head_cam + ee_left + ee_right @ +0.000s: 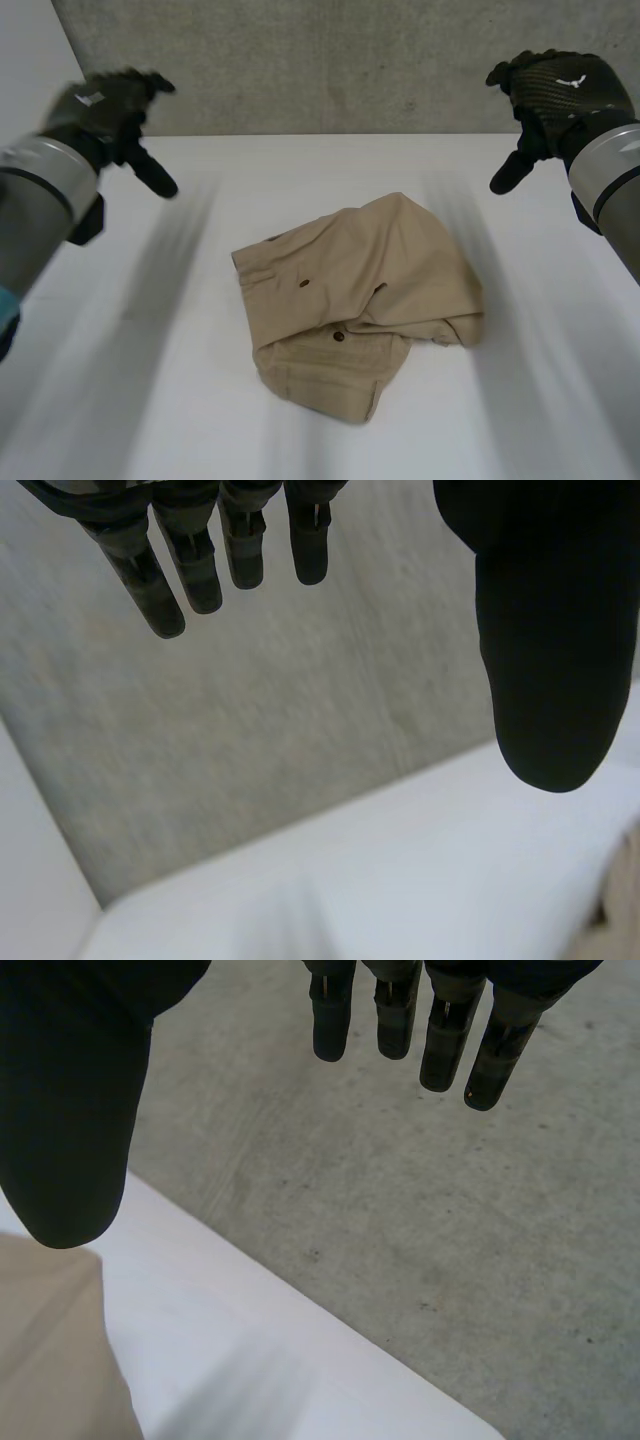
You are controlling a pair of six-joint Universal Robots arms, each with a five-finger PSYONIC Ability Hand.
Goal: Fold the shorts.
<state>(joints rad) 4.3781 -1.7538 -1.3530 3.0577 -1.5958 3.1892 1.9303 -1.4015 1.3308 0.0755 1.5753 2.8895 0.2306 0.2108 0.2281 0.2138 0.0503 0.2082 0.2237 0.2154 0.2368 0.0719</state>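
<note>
- Left hand [105,105]: raised, fingers [190,565] straight, empty.
- Right hand [560,90]: raised, fingers [440,1030] extended, empty.
- Shorts [360,300]: crumpled on the table [150,380], between and below both hands, untouched.

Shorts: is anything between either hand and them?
Nothing visible. The shorts lie crumpled mid-table; the left hand and right hand hang open, raised at either side, with only white table between them and the cloth.
</note>
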